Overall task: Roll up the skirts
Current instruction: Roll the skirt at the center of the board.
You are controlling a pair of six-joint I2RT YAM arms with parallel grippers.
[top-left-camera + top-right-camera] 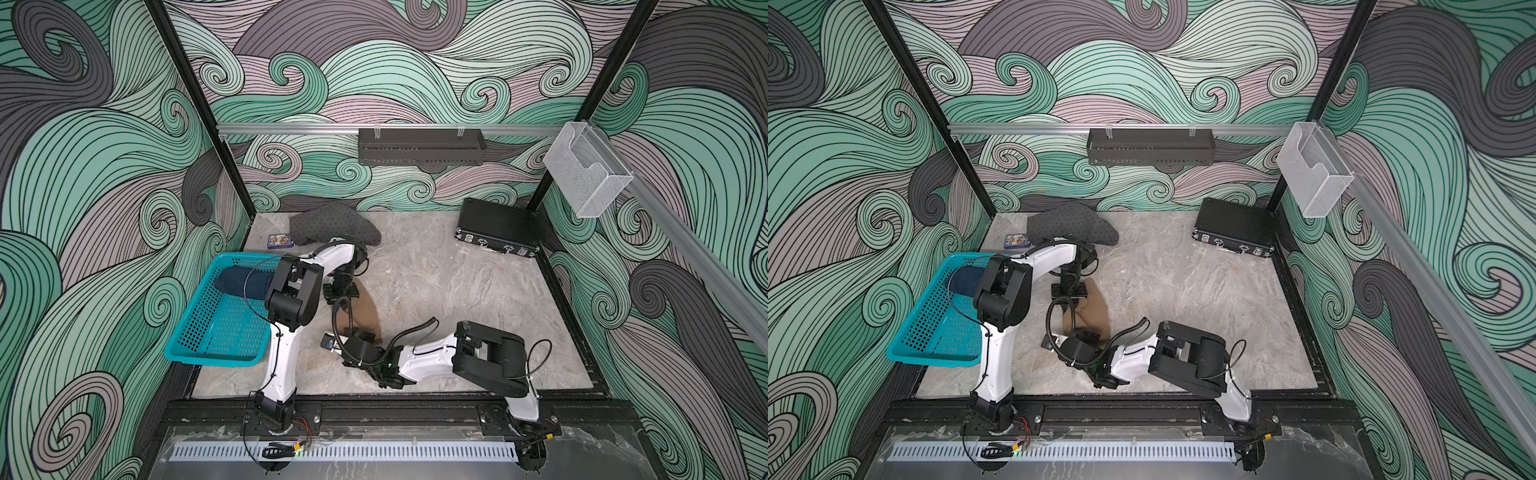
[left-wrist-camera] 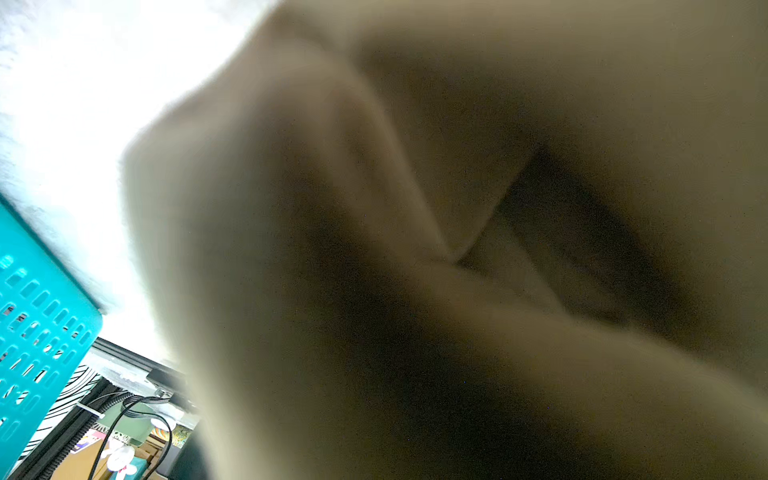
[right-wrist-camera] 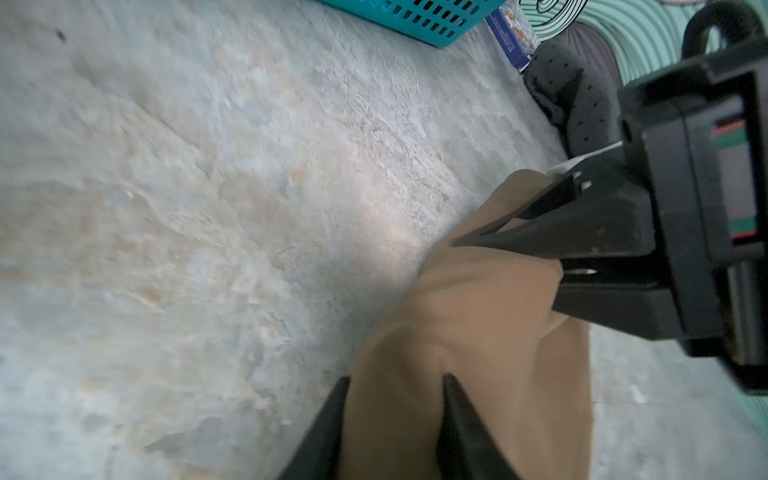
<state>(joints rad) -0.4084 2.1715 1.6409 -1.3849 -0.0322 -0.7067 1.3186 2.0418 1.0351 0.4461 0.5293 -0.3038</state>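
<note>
the plain tan-brown cloth skirt [image 1: 365, 309] lies on the grey marbled tabletop [image 1: 457, 291], near the teal perforated plastic basket [image 1: 212, 360]. our left pincer [image 3: 461, 242] is clamped on its far edge; our right pincer [image 3: 397, 378] is closing on its near fold. we should roll evenly, holding the cloth taut. open room lies rightward; the basket crowds the left.

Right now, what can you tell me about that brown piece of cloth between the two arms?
The tan skirt is plain, soft brown cloth, crumpled in folds on the marbled table. The left gripper pinches one bunched end shut; the right gripper straddles a fold at the other end, though whether it grips is unclear.
</note>
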